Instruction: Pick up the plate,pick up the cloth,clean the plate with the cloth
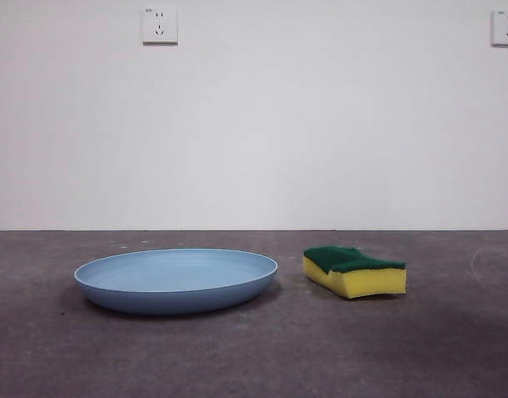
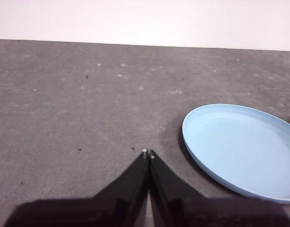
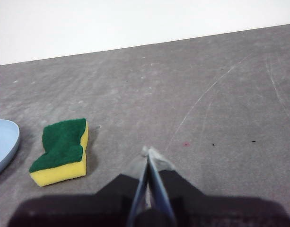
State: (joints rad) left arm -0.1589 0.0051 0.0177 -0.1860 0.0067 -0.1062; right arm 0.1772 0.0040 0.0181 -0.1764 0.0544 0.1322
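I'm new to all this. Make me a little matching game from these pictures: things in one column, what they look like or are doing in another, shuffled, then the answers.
Things:
1. plate
2. sponge
3. left gripper
4. wall sockets

Descriptions:
A. yellow with a dark green top
B. white, high on the wall
C. light blue, wide and shallow
D. black jaws shut, holding nothing

Pairs: 1-C, 2-A, 3-D, 4-B

Smooth plastic plate (image 1: 176,280), foam sponge (image 1: 355,271)
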